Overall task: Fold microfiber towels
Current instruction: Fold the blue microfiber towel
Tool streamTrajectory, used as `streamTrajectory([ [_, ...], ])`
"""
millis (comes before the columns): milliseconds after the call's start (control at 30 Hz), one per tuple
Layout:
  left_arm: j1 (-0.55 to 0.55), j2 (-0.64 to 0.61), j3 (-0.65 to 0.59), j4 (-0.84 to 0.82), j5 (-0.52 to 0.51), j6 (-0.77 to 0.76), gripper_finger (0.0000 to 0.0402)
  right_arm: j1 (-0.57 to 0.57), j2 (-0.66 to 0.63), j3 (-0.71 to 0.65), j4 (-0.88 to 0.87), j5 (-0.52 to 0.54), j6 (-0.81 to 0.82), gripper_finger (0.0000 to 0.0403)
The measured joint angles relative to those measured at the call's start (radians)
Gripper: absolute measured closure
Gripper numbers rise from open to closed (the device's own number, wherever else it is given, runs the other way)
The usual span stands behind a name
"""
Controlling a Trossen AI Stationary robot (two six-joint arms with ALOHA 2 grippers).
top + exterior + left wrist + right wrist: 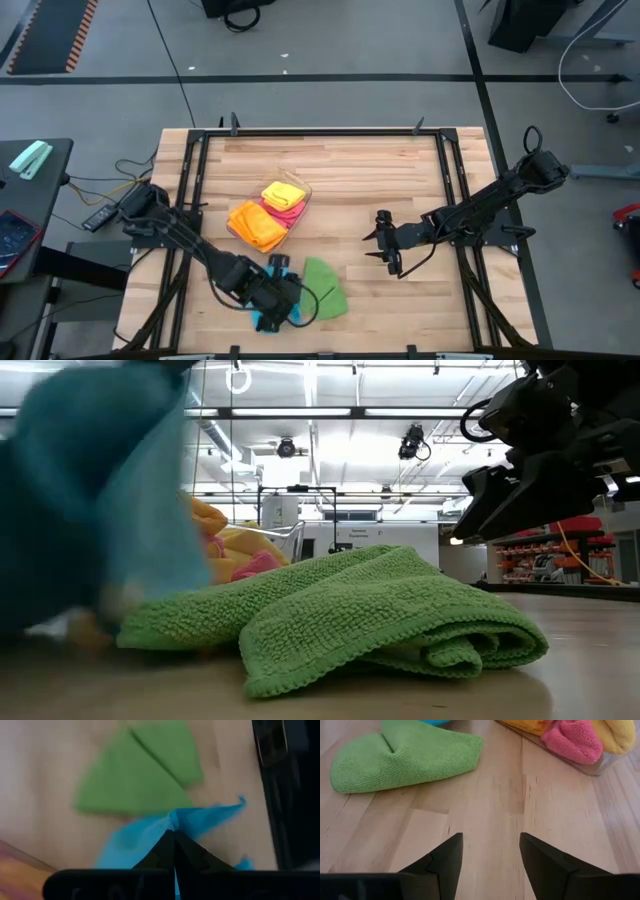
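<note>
Left hand [174, 837] pinched tight on blue towel [135, 842] at near counter [400, 170] edge, beside crumpled green towel [325, 290]. Right hand [490, 862] hovers open, mid-counter. Step: picking up blue. Next: lift and spread it flat for folding.

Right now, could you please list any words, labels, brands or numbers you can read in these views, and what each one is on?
No text can be read in any view.
Signs on the far wall in the low view: too small and blurred to read.
The green towel, blue towel and clear tub show no label.
</note>
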Motion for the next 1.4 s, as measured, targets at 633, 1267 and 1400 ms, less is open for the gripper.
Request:
streamTrajectory([
  [633,0.202,-0.002,0.251,0.116,-0.623,0.722,0.0396,0.000,0.000,0.000,-0.001,0.088,-0.009,0.0199],
  [1267,0.672,-0.003,0.343,0.301,-0.138,0.849,0.0394,0.002,-0.272,0.016,-0.332,0.396,0.014,0.0199],
  [1400,0.647,0.001,0.337,0.239,0.007,0.788,0.0391,0.016,-0.274,0.016,-0.336,0.378,0.035,0.0199],
])
